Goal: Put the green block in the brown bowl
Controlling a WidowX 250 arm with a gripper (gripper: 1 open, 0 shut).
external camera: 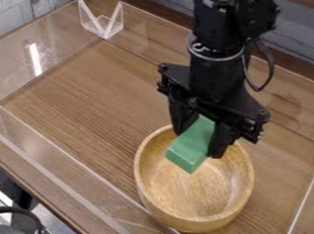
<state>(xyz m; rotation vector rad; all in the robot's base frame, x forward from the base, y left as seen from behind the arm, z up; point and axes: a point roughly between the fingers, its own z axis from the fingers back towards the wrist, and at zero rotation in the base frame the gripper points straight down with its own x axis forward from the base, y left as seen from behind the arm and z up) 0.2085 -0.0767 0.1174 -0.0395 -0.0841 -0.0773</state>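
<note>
Hand (202,130) was clenched on the green block (190,143), fingers at its upper part, lower end sticking out below them. Block lay directly under the hand, toward the camera side, so no reach left to make. Long axis ran slantwise in view, upper right to lower left; whether it also tipped down into the bowl, couldn't tell from one camera.

Single arm (227,53), so no choice of side. It came in from the top of the view and hid the bowl's far rim on the right.

Brown bowl (195,198): round, wooden, upright on the wooden surface (87,105). Block showed over its far part, lower end inside the rim outline, most of the bowl floor bare on the near side. No other item visible in it. Height of block above the floor: couldn't tell, touching or just above.

My read: carry looked done or nearly so, release was the step left. Next move called for a small lower if there was a gap, then opening the fingers. Slight shift toward the near side would have given more margin; letting go too close to the far rim risked the block catching on it.
</note>
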